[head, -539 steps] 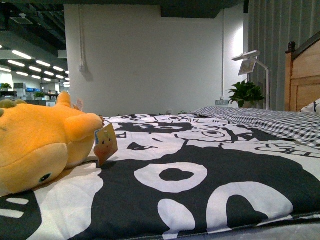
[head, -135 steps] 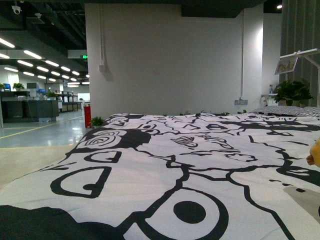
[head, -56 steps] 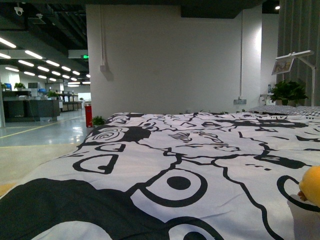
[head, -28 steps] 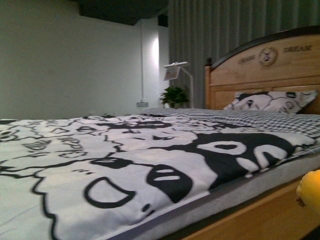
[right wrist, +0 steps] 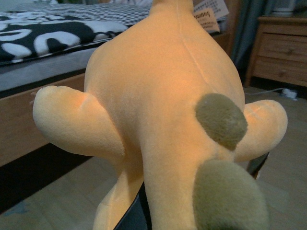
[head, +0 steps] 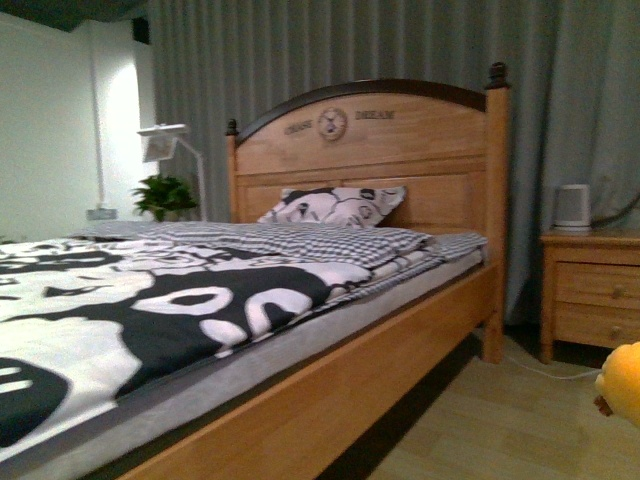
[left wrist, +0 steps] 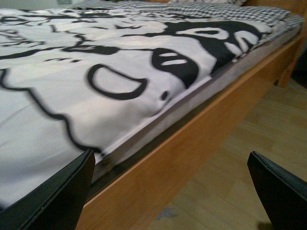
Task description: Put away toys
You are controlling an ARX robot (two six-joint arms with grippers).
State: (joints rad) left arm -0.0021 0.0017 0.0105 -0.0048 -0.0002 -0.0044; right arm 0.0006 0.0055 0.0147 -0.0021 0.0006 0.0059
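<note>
The orange-yellow plush toy point(right wrist: 168, 110) fills the right wrist view, with brownish patches and a paper tag near its top. My right gripper point(right wrist: 192, 191) is shut on the plush toy; only dark finger edges show beside it. In the front view a bit of the plush toy point(head: 622, 385) shows at the right edge, above the wooden floor. My left gripper point(left wrist: 172, 191) is open and empty, its black fingers point(left wrist: 53, 196) wide apart beside the bed's wooden side rail point(left wrist: 192, 148).
A wooden bed point(head: 380, 130) with a black-and-white duvet point(head: 130, 300), a checked sheet and a pillow point(head: 335, 205). A wooden nightstand point(head: 592, 290) with a small white device stands at right before grey curtains. A lamp and a plant stand at back left. Wooden floor point(head: 500, 430).
The front view has swung right, from over the duvet to the headboard, nightstand and floor. The plush toy stays at the right edge, off the bed and over the floor.
</note>
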